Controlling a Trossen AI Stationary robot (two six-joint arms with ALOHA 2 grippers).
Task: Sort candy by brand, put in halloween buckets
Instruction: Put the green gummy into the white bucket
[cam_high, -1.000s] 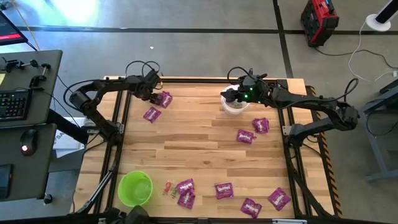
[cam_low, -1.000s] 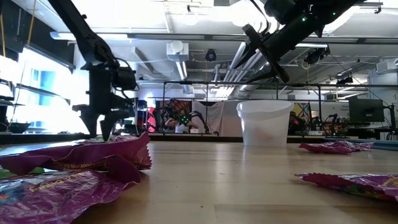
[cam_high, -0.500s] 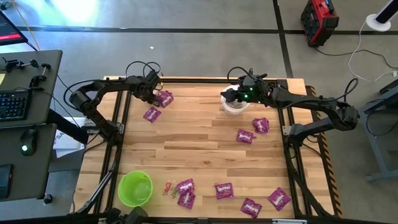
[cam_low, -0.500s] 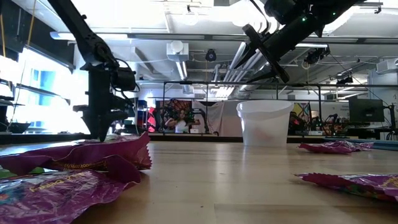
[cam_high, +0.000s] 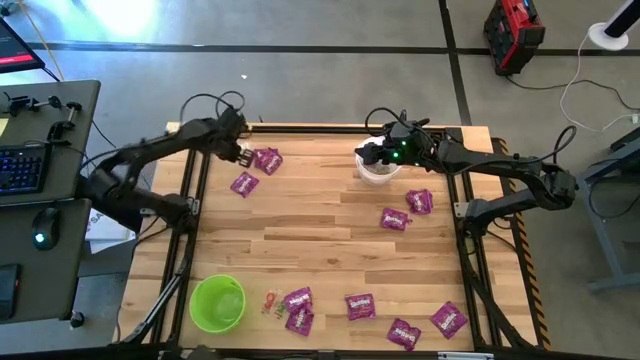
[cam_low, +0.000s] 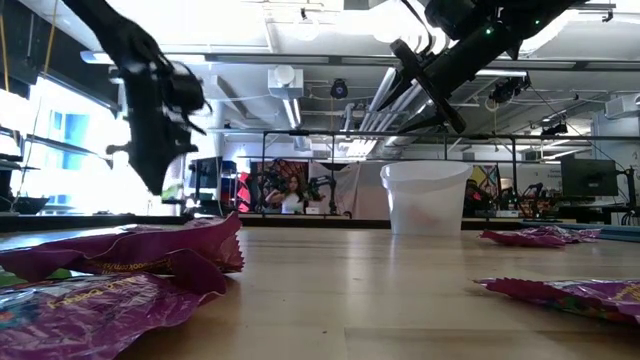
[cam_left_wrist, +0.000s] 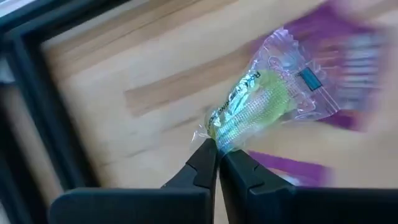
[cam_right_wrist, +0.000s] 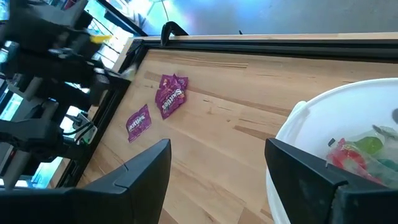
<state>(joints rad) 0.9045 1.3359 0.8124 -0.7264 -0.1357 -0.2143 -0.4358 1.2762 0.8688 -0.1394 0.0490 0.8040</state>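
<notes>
Grips a green sweet (cam_left_wrist: 255, 102) by the twisted end of its clear wrapper, with the left jaws closed tight on it, above the far left corner of the table (cam_high: 300, 230) and just beside two purple packets (cam_high: 266, 158). Pinches only the wrapper tail, probably because the sweet itself is too small and rounded for a firm hold, and so lets the body hang free in front. Holds the right jaws wide apart and with nothing in them directly over the white bucket (cam_high: 377, 176) at the far edge, most likely the position for a drop. Shows red and green sweets (cam_right_wrist: 351, 154) already inside that bucket, so seems to use it for the small sweets. Leaves the green bucket (cam_high: 218, 302) at the near left corner, well apart from both arms, presumably for the packets. Leaves more packets (cam_high: 360, 305) scattered flat along the near edge and at the right. Needs, by this reading, a long way across the far edge for the green sweet; may lose it, since the thin wrapper can slip.
</notes>
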